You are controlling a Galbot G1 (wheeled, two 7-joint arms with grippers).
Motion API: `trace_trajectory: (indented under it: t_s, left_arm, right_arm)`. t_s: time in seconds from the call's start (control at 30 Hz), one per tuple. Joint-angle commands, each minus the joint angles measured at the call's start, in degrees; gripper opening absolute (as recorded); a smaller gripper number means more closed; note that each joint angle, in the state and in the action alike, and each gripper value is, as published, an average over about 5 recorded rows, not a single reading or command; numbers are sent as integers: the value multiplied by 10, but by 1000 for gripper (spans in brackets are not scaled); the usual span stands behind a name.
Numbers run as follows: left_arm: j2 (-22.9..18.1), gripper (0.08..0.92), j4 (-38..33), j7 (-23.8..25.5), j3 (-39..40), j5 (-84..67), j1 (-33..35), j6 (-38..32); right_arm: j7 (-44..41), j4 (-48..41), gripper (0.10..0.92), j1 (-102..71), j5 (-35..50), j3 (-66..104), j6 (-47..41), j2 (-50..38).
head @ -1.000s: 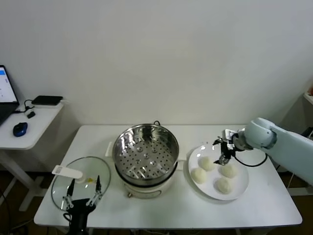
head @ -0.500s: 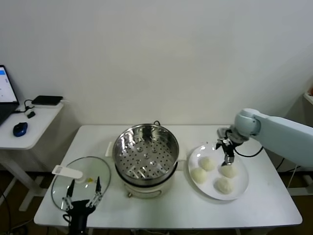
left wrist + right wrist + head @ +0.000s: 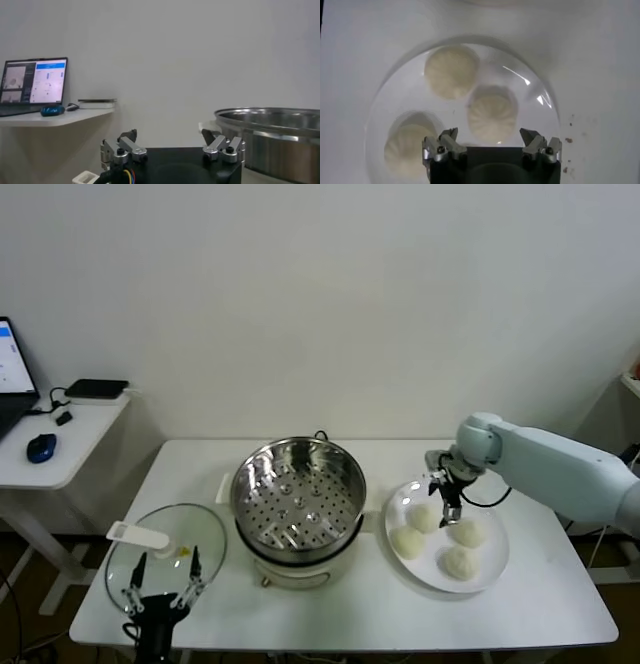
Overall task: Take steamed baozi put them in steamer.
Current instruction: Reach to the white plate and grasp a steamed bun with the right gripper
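Four cream-white baozi lie on a white plate (image 3: 493, 562) to the right of the steamer (image 3: 297, 492), whose perforated tray holds nothing. One is at the far left of the plate (image 3: 424, 518), others at the near left (image 3: 406, 542), right (image 3: 466, 533) and front (image 3: 458, 562). My right gripper (image 3: 446, 490) hovers open above the far-left baozi. The right wrist view shows its open fingers (image 3: 489, 135) straddling one baozi (image 3: 492, 114) from above, with two more baozi (image 3: 452, 70) (image 3: 407, 147) beside it. My left gripper (image 3: 160, 580) is parked open at the table's near left corner.
A round glass lid (image 3: 165, 546) with a white handle lies left of the steamer, under the left gripper. A side desk at far left holds a laptop (image 3: 35, 85) and a blue mouse (image 3: 41, 447). The steamer's rim (image 3: 275, 116) shows in the left wrist view.
My right gripper has moved left across the plate, from above the right-hand baozi to above the far-left one. The left arm has shifted slightly left, and the baozi have not moved.
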Motion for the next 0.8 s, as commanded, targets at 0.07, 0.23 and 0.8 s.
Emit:
trace_trajectory:
  t_s: [0.07, 0.23, 0.8]
  left_arm:
    - [-28, 823, 1, 0, -1, 0, 0, 1]
    - [-28, 823, 1, 0, -1, 0, -1, 1]
    - [-28, 823, 3, 0, -3, 0, -6, 1]
  right_arm:
    - [0, -31, 823, -26, -7, 18, 0, 19]
    - [3, -40, 823, -31, -8, 23, -4, 29]
    - [11, -47, 792, -31, -22, 20, -16, 44]
